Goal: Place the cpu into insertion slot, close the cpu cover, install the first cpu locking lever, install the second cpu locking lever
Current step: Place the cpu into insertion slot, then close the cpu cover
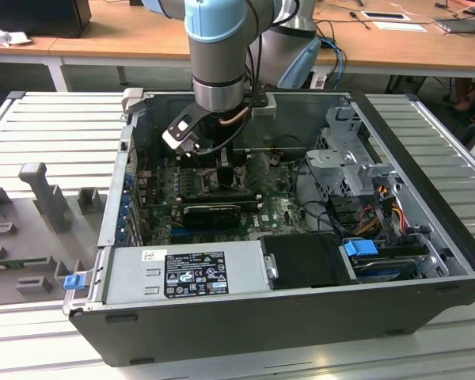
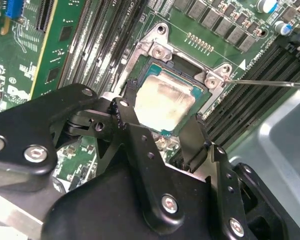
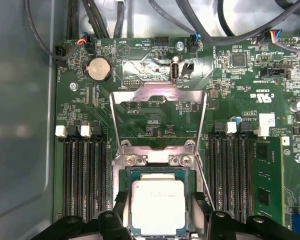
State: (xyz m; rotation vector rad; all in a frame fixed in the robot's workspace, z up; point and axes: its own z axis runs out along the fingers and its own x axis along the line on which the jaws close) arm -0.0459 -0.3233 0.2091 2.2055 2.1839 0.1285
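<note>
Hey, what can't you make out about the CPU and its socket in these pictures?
Second wrist view: the gripper covers one side of the cpu and the insertion slot.
First wrist view: the picture edge cuts off part of the cpu.
Exterior view: the arm blocks the insertion slot.

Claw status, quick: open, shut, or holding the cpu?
Claw: open, its fingers straddling the cpu, which sits in the insertion slot; not holding it.
</note>
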